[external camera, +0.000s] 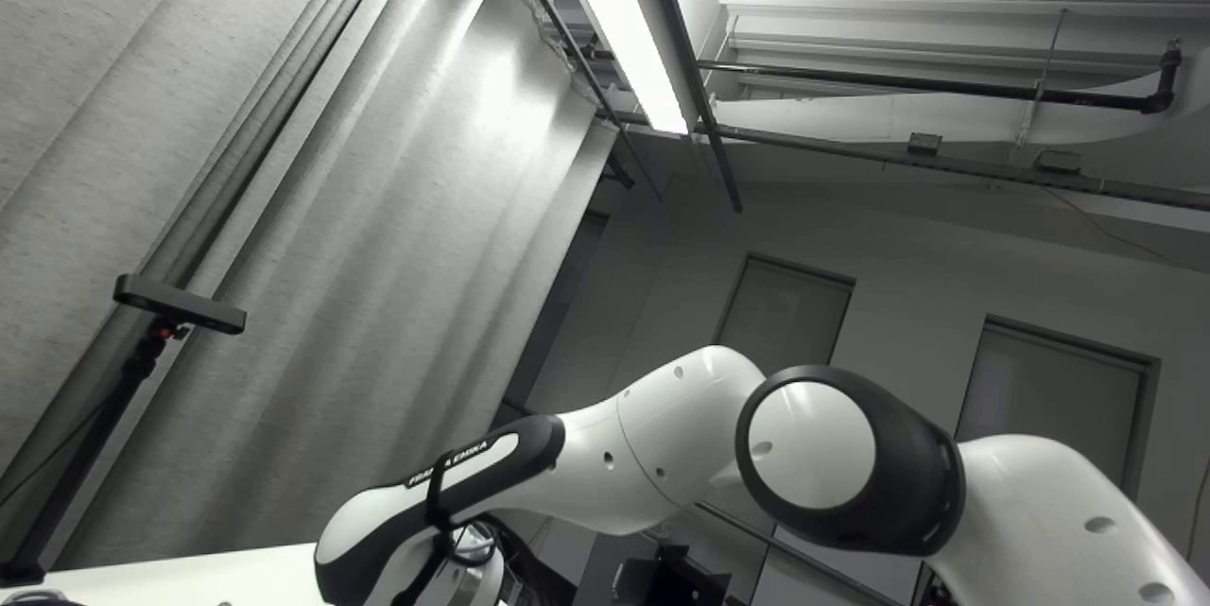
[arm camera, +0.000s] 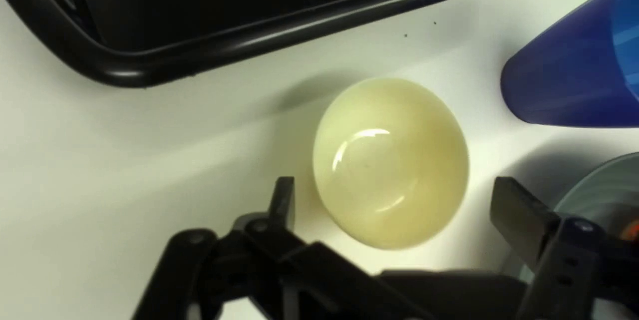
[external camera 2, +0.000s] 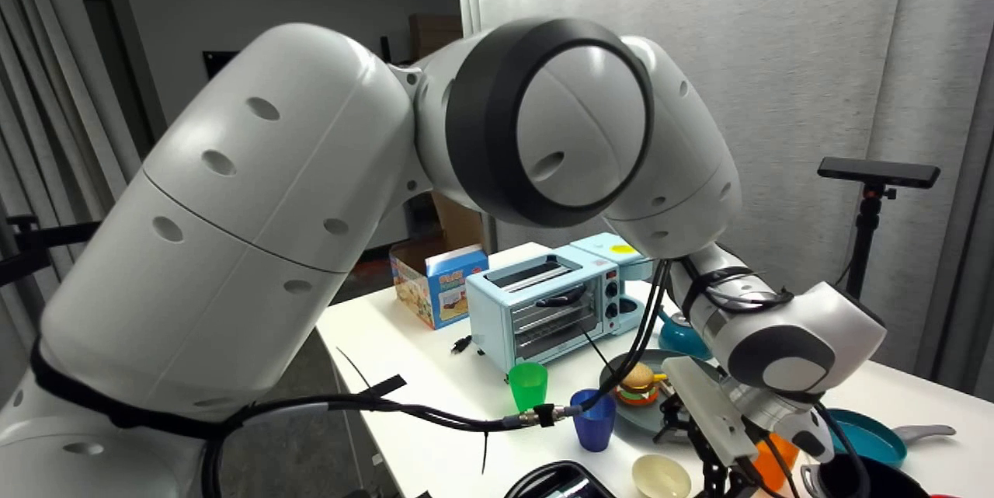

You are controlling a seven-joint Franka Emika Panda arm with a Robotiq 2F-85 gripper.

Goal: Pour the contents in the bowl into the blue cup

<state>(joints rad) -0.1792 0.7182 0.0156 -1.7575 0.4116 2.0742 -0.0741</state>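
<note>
A small cream bowl [arm camera: 392, 160] stands upright on the white table; it also shows in an exterior view [external camera 2: 662, 476]. I see only its smooth, glossy inside, with no distinct contents. My gripper [arm camera: 394, 180] is open, with one finger on each side of the bowl's near half in the wrist view, apart from it. In an exterior view the gripper [external camera 2: 691, 455] points down beside the bowl, partly hidden. The blue cup [arm camera: 564, 70] stands upright to the bowl's right in the wrist view and behind it in an exterior view [external camera 2: 594, 424].
A black-rimmed tray [arm camera: 299, 25] lies close to the bowl. A green cup [external camera 2: 528, 385] stands by the blue cup. A grey plate [external camera 2: 641, 419] with a toy burger is beside the gripper. An orange cup [external camera 2: 776, 463], black pot [external camera 2: 877, 478] and toaster oven [external camera 2: 543, 304] are around.
</note>
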